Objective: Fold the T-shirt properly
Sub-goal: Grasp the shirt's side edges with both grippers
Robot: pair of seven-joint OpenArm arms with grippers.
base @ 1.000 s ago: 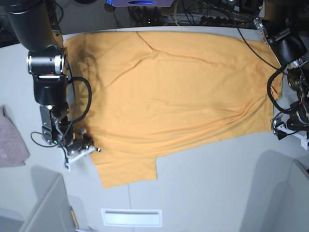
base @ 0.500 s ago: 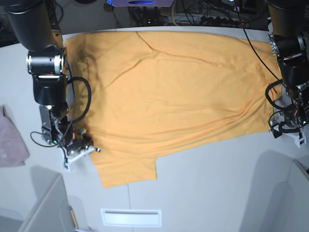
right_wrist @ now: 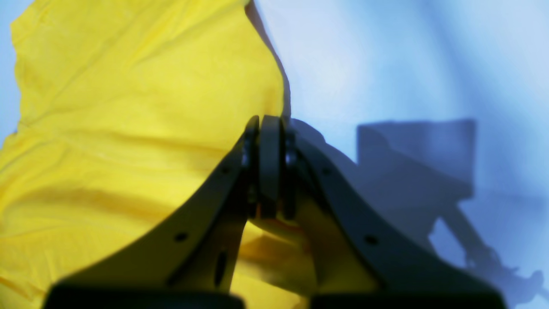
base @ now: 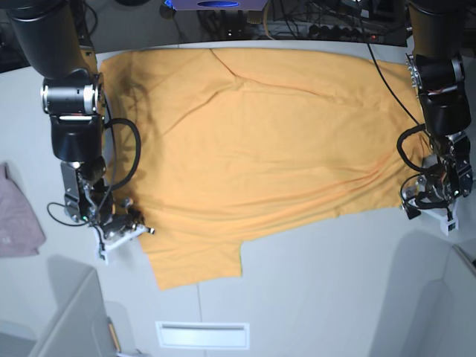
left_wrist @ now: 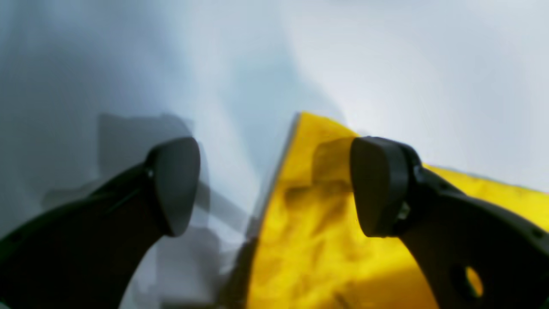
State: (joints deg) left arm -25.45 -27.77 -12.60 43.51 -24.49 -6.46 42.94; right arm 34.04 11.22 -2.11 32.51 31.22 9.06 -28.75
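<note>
Lying spread flat across the grey table (base: 312,297), the large plain orange-yellow cotton T-shirt (base: 260,149) has its seven-o'clock edge clenched by the right gripper (base: 137,227), while the left gripper (left_wrist: 274,184) gapes astride the four-o'clock corner, presumably readying a fold.

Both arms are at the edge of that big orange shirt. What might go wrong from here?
The left gripper stands open astride the T-shirt corner; closing now, it may catch only the very edge, or none. The right gripper is shut at the shirt's edge near the sleeve; how much cloth it pinches is hidden, so a lift might let it slip. If one side lifts alone, the shirt, already creased across its middle, could drag and bunch.
</note>
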